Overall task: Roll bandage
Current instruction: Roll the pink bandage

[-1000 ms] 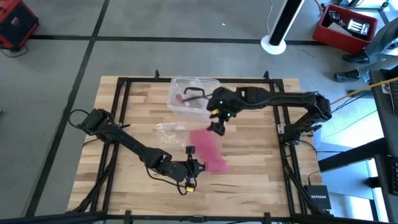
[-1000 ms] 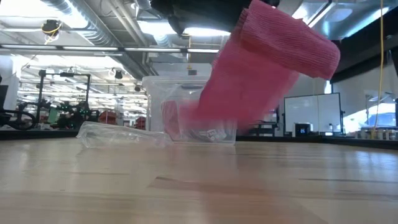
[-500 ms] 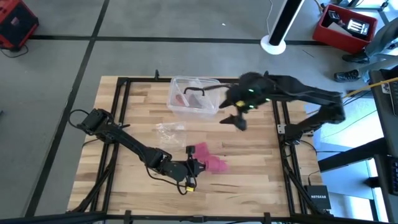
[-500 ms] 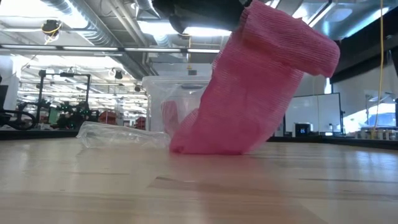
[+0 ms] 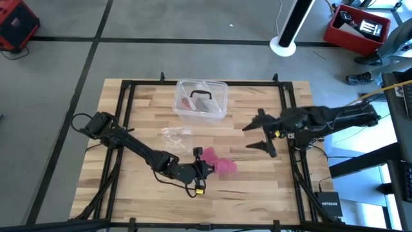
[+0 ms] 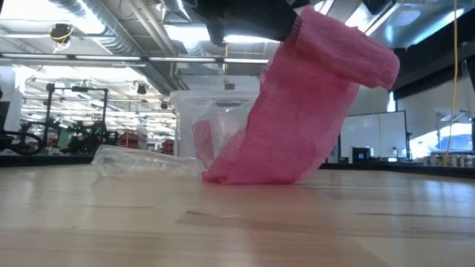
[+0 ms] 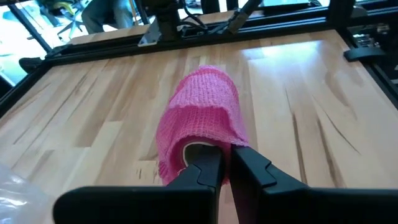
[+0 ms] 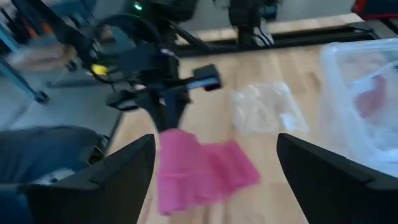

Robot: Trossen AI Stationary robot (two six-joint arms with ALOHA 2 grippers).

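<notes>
Your left gripper (image 7: 227, 163) sits near the table's front middle, fingers pinched together on one end of the bandage (image 5: 217, 164), which it holds lifted off the wood. From the low camera the pink strip (image 6: 300, 111) hangs down from the clamped end and its lower part crumples onto the table (image 5: 141, 103). In the high view the rest of the fabric lies out at 3 o'clock from the gripper, bunched and partly folded rather than flat. The crumpled clear wrapper (image 5: 175, 135) lies at about 11 o'clock from the bandage, close by but apart from it. The clear plastic box (image 5: 201, 99) stands farther off at 12 o'clock, near the table's far edge, with something dark and something reddish inside. Your right gripper (image 5: 259, 133) hovers at about 2 o'clock from the bandage, well apart from it, near the right edge, fingers spread wide and holding nothing.
</notes>
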